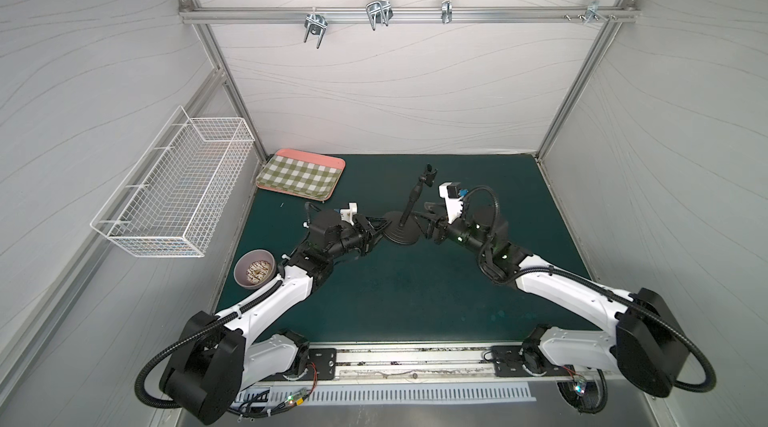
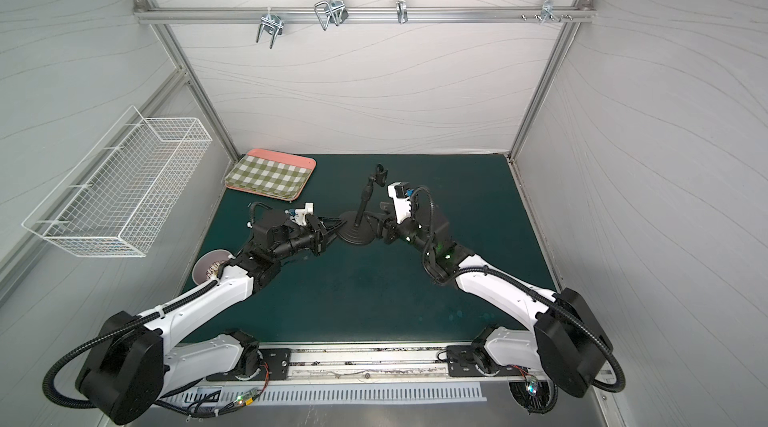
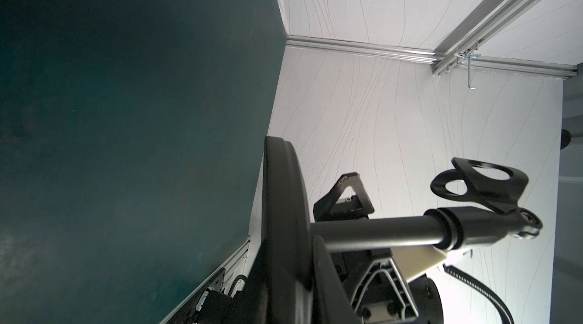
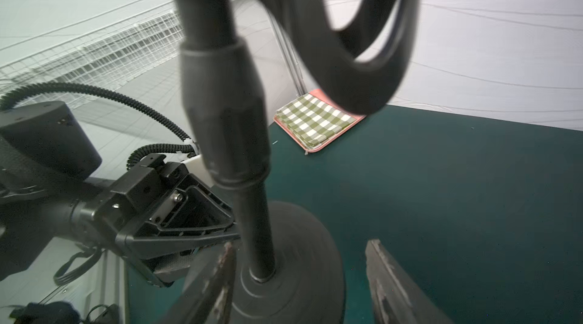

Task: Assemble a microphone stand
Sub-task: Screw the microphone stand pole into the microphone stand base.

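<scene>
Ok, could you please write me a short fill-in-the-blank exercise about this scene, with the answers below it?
The left gripper is shut on the rim of the round ____.
The thin ____ stands in its centre.
The right gripper is ____.
The checked cloth lies on a ____ tray.
Answers: base; rod; open; pink.

- One microphone stand (image 1: 400,233), base and rod joined as a single piece.
- Two grippers: the left gripper (image 1: 379,231) and the right gripper (image 1: 427,226), with two fingers (image 4: 391,278) each.
- One white wire basket (image 1: 166,213).
- One grey bowl (image 1: 240,275).
- One pink tray (image 1: 307,153), carrying one green-checked cloth (image 1: 297,176).
- Four metal hooks (image 1: 316,28) on one rail (image 1: 498,15).
- One green table (image 1: 415,300).
</scene>
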Controlling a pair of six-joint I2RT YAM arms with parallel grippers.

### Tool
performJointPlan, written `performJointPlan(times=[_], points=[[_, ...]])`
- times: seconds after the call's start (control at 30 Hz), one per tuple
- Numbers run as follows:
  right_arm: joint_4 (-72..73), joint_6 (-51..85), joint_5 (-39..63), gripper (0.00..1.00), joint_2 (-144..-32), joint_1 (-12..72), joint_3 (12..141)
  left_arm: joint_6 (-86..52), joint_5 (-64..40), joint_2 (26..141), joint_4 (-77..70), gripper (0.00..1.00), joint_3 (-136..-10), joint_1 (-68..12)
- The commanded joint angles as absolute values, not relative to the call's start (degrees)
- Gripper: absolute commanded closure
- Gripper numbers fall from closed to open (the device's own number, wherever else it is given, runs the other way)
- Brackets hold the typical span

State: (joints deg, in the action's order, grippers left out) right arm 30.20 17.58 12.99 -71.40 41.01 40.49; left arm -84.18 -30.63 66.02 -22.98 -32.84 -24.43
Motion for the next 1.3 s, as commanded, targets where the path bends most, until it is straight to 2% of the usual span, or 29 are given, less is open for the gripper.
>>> performJointPlan(times=[0.0, 0.13, 0.33, 0.57, 0.63, 0.73, 0.87, 1.0, 1.07, 1.27], points=[[35.46, 17.52, 35.34, 0.37, -74.66, 38.69, 43.41, -84.9, -31.57, 63.87, -29.71, 1.0, -34.38, -24.17], [35.6, 16.63, 44.77, 0.42, -79.7, 37.87, 48.16, -84.9, -31.87, 63.81, -29.37, 1.0, -34.71, -24.08], [36.0, 16.24, 44.0, 0.62, -84.29, 37.88, 51.63, -84.55, -31.95, 63.65, -28.74, 1.0, -35.07, -24.08], [33.96, 17.74, 28.32, 0.86, -80.87, 40.19, 49.27, -84.34, -31.44, 63.31, -28.65, 1.0, -34.87, -24.08], [30.2, 17.46, 19.95, 0.91, -78.61, 43.01, 48.89, -84.28, -31.31, 63.5, -28.64, 1.0, -34.98, -24.08], [24.68, 18.56, 3.64, 0.94, -76.06, 49.17, 49.02, -84.29, -31.37, 64.08, -28.87, 1.0, -35.15, -24.08], [19.76, 24.74, -16.22, 0.92, -75.25, 56.74, 50.24, -84.46, -31.63, 64.9, -29.31, 1.0, -35.42, -24.08], [16.69, 29.5, -32.01, 0.84, -77.1, 63.0, 53.13, -84.55, -31.7, 65.21, -29.42, 1.0, -35.49, -24.08], [14.75, 29.35, -34.71, 0.82, -78.86, 64.62, 55.8, -84.47, -31.67, 65.15, -29.42, 1.0, -35.44, -24.08], [10.43, 26.59, -34.93, 0.54, -78.83, 65.21, 57.49, -84.55, -31.61, 65.19, -29.77, 1.0, -35.16, -24.0]])
